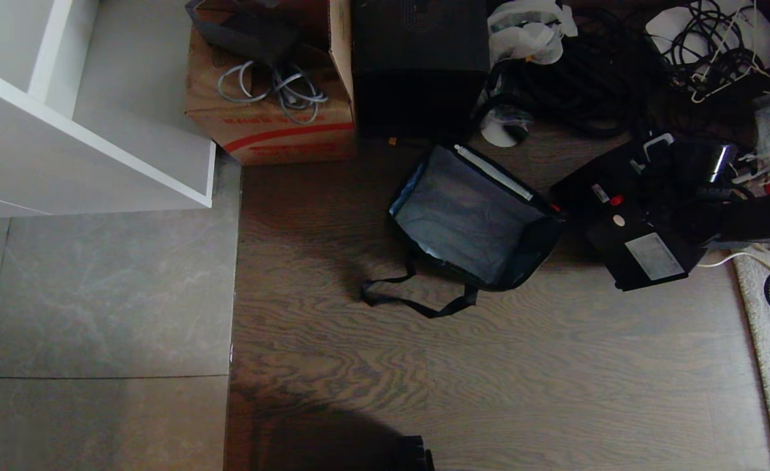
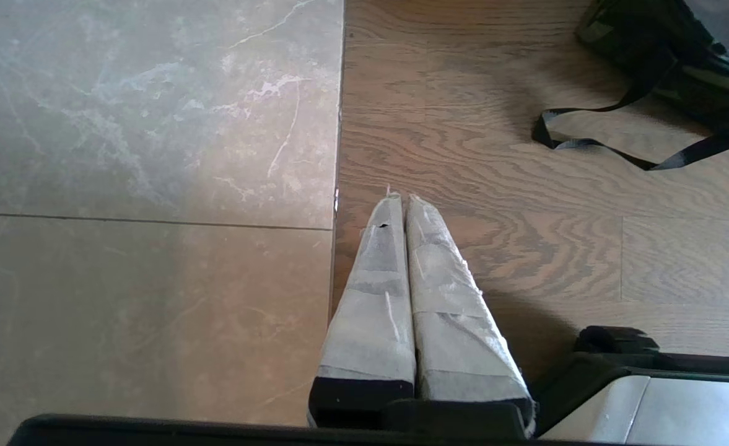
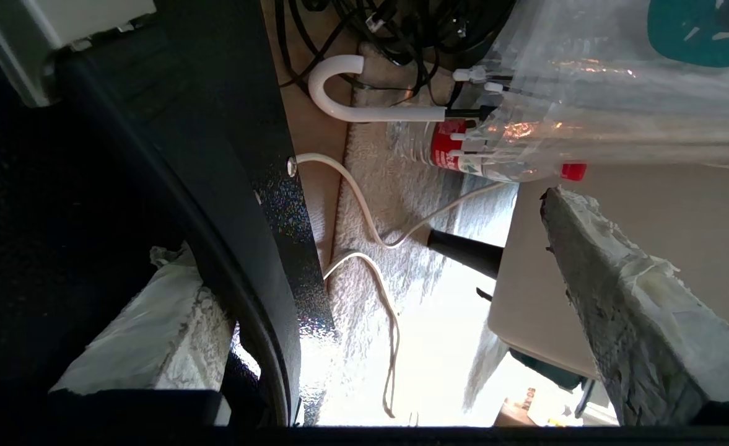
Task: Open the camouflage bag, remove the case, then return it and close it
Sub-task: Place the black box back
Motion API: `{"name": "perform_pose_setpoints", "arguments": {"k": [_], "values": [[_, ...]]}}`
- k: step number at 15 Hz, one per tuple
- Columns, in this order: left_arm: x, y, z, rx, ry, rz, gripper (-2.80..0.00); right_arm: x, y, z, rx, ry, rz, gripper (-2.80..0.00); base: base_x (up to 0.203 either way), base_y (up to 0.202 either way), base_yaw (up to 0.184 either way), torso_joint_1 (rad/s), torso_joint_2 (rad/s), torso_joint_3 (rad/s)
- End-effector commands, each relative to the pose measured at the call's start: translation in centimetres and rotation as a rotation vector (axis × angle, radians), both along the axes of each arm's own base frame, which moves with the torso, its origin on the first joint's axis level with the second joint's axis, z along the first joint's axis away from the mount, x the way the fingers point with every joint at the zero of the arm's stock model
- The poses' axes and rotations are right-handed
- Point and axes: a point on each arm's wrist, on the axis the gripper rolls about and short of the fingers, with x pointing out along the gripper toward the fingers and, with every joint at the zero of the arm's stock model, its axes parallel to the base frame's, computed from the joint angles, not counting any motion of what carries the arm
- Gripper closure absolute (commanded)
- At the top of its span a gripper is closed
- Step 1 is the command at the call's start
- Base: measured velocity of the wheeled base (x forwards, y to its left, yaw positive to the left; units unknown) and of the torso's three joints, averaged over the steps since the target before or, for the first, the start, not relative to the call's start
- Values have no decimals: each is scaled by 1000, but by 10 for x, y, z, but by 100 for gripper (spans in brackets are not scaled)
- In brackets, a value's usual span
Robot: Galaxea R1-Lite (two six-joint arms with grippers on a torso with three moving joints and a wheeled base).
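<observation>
Our right pincer [image 3: 364, 291], fingers apart, straddles the rigid black rectangular case [image 1: 640, 222], lying right of the open camouflage fabric bag [image 1: 470, 216].

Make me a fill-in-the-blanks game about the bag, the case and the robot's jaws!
1. The bag lies open on the wooden floor, and inside it is ____.
2. The case lies on the floor ____ the bag, not in it.
3. The right gripper has its jaws wide ____ beside the case's edge.
4. The left gripper has its jaws ____, holding nothing.

Missing words: empty; outside; open; shut
</observation>
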Motion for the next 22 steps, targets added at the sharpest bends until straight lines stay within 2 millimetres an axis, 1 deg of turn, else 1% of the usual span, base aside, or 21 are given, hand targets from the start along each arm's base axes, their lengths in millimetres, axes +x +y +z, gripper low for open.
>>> {"name": "perform_pose_setpoints", "arguments": {"k": [1, 3, 4, 6, 10, 11, 13, 17, 20, 22], "values": [[0, 0, 0, -1, 0, 0, 0, 0, 0, -12, 1, 41, 0, -280, 0, 0, 0, 0, 0, 0], [0, 0, 0, -1, 0, 0, 0, -4, 2, -21, -10, 95, -2, -280, 0, 0, 0, 0, 0, 0], [0, 0, 0, -1, 0, 0, 0, -4, 2, -24, -39, 126, -35, -280, 0, 0, 0, 0, 0, 0], [0, 0, 0, -1, 1, 0, 0, -1, 1, -19, -76, 125, -74, -280, 0, 0, 0, 0, 0, 0], [0, 0, 0, -1, 0, 0, 0, -2, 2, -25, -84, 150, -118, -280, 0, 0, 0, 0, 0, 0], [0, 0, 0, -1, 0, 0, 0, -1, 5, -25, -86, 146, -124, 0, 0, 0, 0, 0, 0, 0], [0, 0, 0, -1, 0, 0, 0, 1, 9, -27, -89, 140, -146, 0, 0, 0, 0, 0, 0, 0], [0, 0, 0, -1, 1, 0, 0, 1, 9, -28, -88, 140, -148, 0, 0, 0, 0, 0, 0, 0], [0, 0, 0, -1, 0, 0, 0, -2, 14, -23, -87, 131, -140, 0, 0, 0, 0, 0, 0, 0], [0, 0, 0, -1, 0, 0, 0, -7, 18, -17, -85, 125, -134, 0, 0, 0, 0, 0, 0, 0]]}}
